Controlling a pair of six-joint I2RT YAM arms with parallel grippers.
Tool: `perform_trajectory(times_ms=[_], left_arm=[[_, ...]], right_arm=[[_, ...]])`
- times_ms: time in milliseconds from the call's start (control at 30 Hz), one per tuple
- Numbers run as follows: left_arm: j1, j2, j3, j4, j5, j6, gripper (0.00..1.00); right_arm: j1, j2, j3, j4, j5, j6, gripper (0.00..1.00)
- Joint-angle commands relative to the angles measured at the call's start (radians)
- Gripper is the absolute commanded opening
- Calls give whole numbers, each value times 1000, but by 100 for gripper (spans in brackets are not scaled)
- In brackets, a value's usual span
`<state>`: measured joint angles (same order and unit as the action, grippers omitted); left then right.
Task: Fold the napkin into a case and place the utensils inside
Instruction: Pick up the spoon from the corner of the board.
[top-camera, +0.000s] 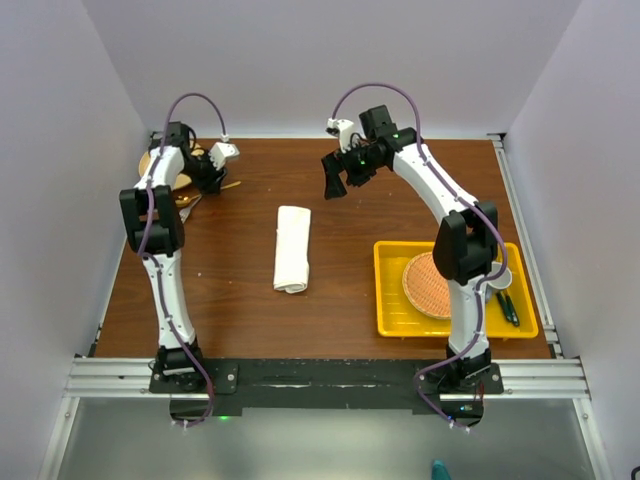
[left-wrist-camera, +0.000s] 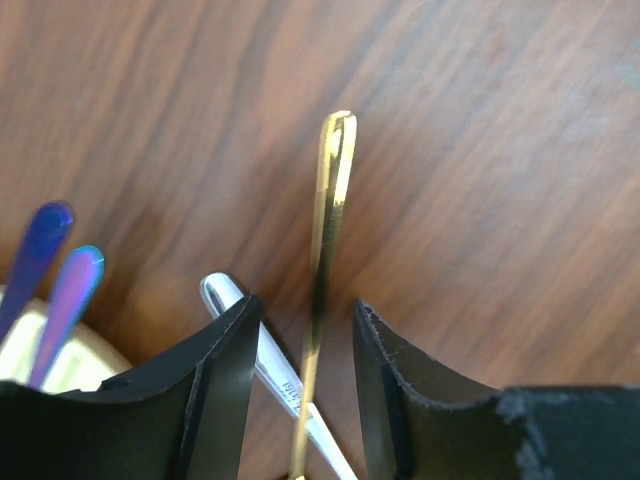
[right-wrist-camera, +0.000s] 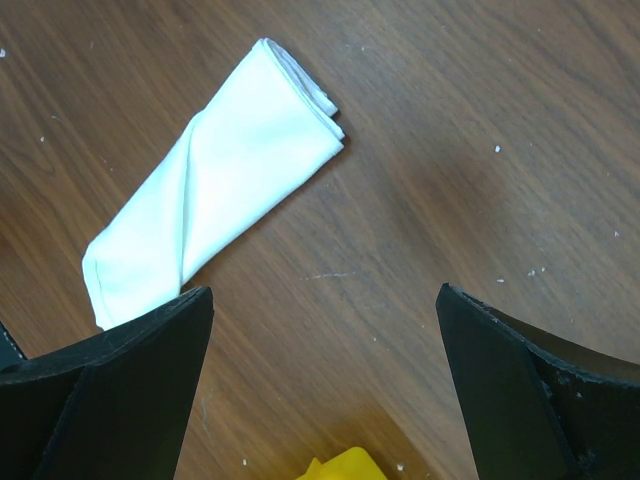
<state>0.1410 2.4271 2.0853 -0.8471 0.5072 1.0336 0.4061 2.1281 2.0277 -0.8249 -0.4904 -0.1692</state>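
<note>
A brown wooden tabletop (top-camera: 230, 300) is carrying everything in the scene. The cream-white napkin (top-camera: 292, 249) is lying near the middle of the tabletop, folded into a narrow rectangular case with its long sides running from the far edge toward the near edge. The left arm is reaching into the far left corner, where its left pincer (top-camera: 213, 172) is hanging low over the wood beside a tan plate (top-camera: 150, 163). Seen from the left wrist, the two black fingers of the left pincer (left-wrist-camera: 305, 310) are standing partly apart on either side of the slim handle of a gold utensil (left-wrist-camera: 330, 210), with a strip of bare wood showing on each side of it, so the jaws are open around the handle and not pressing on it. A silver utensil (left-wrist-camera: 225, 295) is lying just beside the gold one, passing under the left finger, and two purple utensils (left-wrist-camera: 40, 250) are resting on the plate. The right pincer (top-camera: 336, 183) is hovering toward the far edge, to the right of the napkin, its jaws spread wide and holding nothing; its wrist view is showing the napkin (right-wrist-camera: 210, 190) on the wood beyond its fingers. A yellow tray (top-camera: 395, 320) is sitting at the near right corner, holding a woven orange mat (top-camera: 425, 285) and dark-handled utensils (top-camera: 509, 308).
</note>
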Motion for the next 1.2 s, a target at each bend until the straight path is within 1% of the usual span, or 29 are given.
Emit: perform_trajectory(times_ms=[0,100,133,200,400,433,500,533,633,767,967,1067,1167], left_arm=[[2,39,56,-6,-10,48,46],[2,59,78,-62,-1,72,40],[2,59,75,-93,5,86,37],[3,53,67,-121,27,94,34],[2,1,-28,-190,47,123,20],[0,-16,-57,-185,50,114,16],[-3,-37,-105,-173,57,83,11],[-7,-61,-120,-146,54,71,7],[-32,-103,-178,-86,22,36,0],[-60,-128,-182,-67,14,0,0],[-66,-180,-146,-41,-1,-61,0],[-69,-230,-143,-47,13,-50,0],[-89,-313,-194,-55,16,31,0]], right_arm=[[-3,0,58,-23,-24,-1,98],[-4,9,74,-29,-16,-7,98],[-4,12,78,-29,-14,-7,98],[-9,19,94,-36,-13,-7,98],[-12,41,120,-45,-25,0,98],[-12,43,120,-46,-25,3,98],[-13,43,118,-43,-31,3,98],[-12,43,117,-43,-34,5,98],[-12,46,115,-33,-42,10,98],[-13,49,126,-31,-45,10,98],[-13,36,115,-19,-46,2,98],[-13,29,101,-2,-66,17,98],[-12,30,98,12,-100,33,98]])
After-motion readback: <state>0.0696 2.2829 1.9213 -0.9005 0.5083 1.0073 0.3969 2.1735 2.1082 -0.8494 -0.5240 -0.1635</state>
